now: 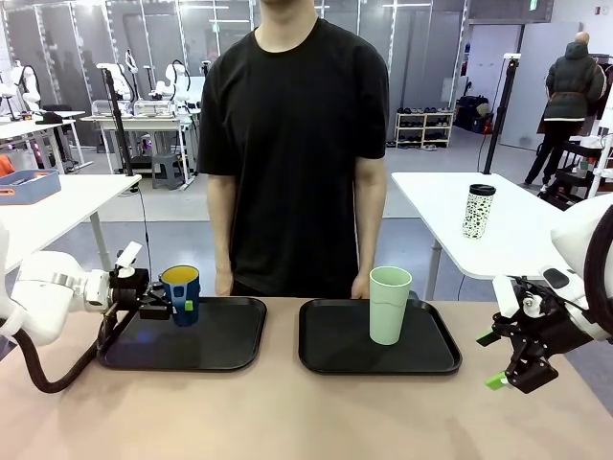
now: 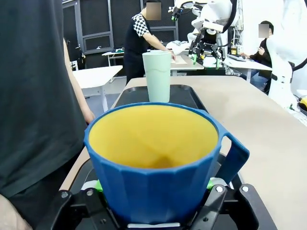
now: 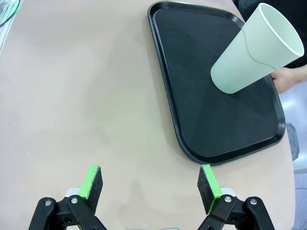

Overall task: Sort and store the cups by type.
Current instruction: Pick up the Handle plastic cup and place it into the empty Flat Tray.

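Left pincer [image 1: 165,309]: closed on the blue mug [image 1: 181,294], green pads [image 2: 98,186] against its lower wall on both sides, over the left tray [image 1: 206,350].
Blue mug: upright, yellow inside showing, handle turned to one side in the left wrist view; whether its base touches the tray cannot be told.
Green tumbler [image 1: 389,305]: upright on the right tray [image 1: 345,355], near that tray's far side, beside the person's hand [image 1: 361,287].
Right pincer [image 3: 152,184]: open and empty, above the bare surface [image 3: 81,96] just off the right tray's edge, well apart from the tumbler.
Step in hand: judged to be placing the mug on the left tray, 1 type per tray.
Doing it well: keep the mug level, bring its base flat onto the tray inside the raised rim, then part the fingers evenly so neither pad drags it.
Risk: a placement on the rim could tip the mug.
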`<action>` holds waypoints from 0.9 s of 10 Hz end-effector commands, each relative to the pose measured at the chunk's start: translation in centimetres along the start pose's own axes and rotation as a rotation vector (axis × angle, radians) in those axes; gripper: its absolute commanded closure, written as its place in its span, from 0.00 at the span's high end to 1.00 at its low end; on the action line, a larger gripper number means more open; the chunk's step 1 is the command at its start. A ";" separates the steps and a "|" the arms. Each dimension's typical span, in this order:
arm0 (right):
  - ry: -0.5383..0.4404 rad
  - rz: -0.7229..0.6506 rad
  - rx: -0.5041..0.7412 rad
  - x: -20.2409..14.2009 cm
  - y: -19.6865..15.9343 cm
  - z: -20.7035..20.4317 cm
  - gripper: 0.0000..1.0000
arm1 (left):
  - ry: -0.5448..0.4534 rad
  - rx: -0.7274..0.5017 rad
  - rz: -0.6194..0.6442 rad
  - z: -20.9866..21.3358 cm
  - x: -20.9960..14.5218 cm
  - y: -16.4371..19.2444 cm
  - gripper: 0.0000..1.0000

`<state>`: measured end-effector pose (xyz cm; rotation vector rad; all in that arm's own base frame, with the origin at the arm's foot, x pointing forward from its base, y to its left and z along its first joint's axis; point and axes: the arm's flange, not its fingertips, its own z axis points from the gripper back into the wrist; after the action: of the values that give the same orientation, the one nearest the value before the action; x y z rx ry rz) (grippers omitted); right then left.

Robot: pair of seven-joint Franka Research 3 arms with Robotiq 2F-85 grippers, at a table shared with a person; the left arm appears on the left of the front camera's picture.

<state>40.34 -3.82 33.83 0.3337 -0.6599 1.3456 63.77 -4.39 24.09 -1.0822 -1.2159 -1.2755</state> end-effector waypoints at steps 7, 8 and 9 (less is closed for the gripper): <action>-0.005 0.005 -0.010 -0.1 -0.1 -0.2 1.00 | -0.027 -0.021 -0.029 0.0 -4.6 2.1 0.73; -0.005 0.005 -0.010 -0.1 -0.1 -0.2 1.00 | -0.034 -0.021 -0.038 0.1 -4.8 2.1 0.73; -0.005 0.005 -0.010 -0.1 -0.1 -0.2 1.00 | -0.038 -0.022 -0.037 0.2 -5.1 2.2 0.73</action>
<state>40.34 -3.82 33.83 0.3337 -0.6600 1.3456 65.82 -3.83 20.47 -1.0800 -1.2347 -1.2916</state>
